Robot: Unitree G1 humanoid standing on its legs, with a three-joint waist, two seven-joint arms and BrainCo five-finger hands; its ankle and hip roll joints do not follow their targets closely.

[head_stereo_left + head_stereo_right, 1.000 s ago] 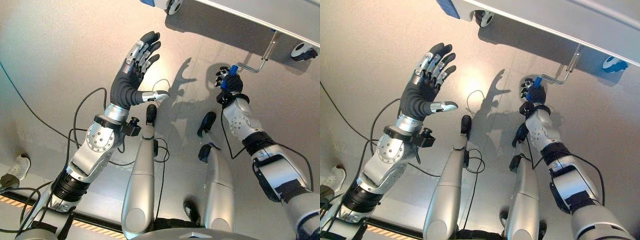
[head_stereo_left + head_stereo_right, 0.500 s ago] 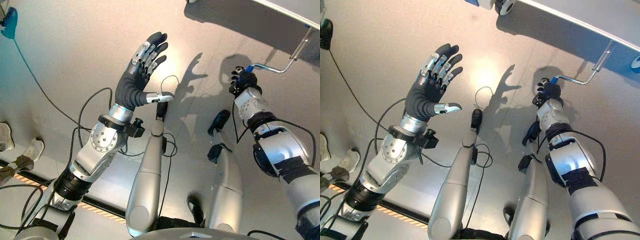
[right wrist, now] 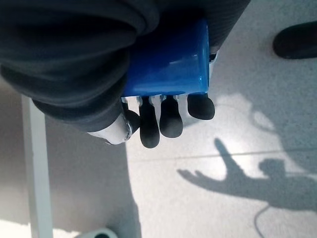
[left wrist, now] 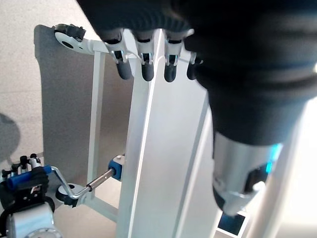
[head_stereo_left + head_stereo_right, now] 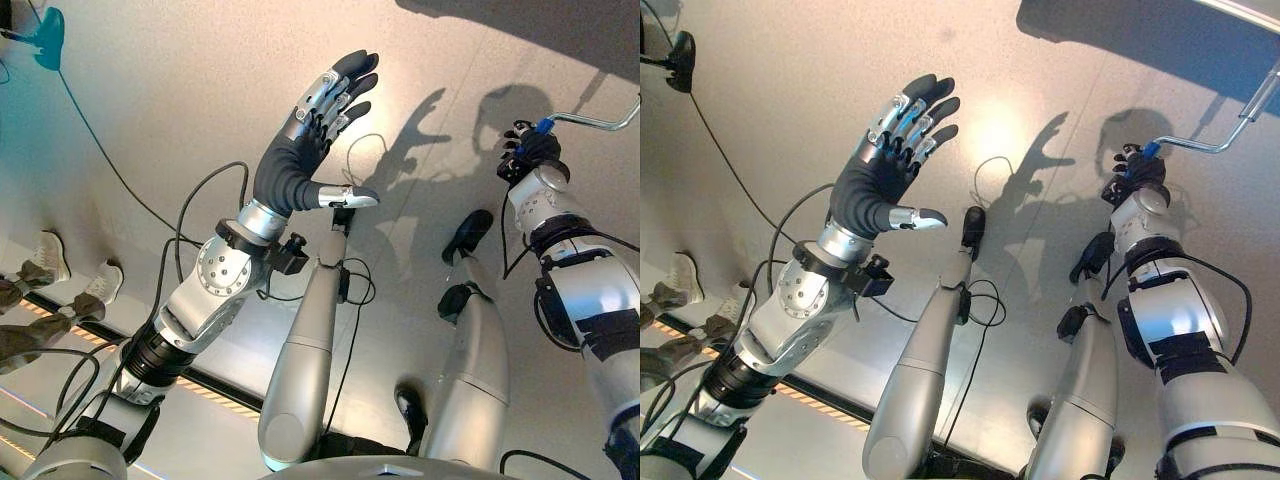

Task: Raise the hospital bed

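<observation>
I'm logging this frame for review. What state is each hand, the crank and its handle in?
Left hand: open, raised, holding nothing.
Right hand: shut on the blue crank handle.
Blue crank handle: gripped.
Metal crank: bent rod, running from the handle toward the bed frame.

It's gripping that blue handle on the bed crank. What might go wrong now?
The right hand is curled around the blue plastic grip of the bent silver metal crank; mid-turn, it might slip off. The open left hand is raised in the air, bracing nothing, so cranking could unsettle the robot's balance.
</observation>
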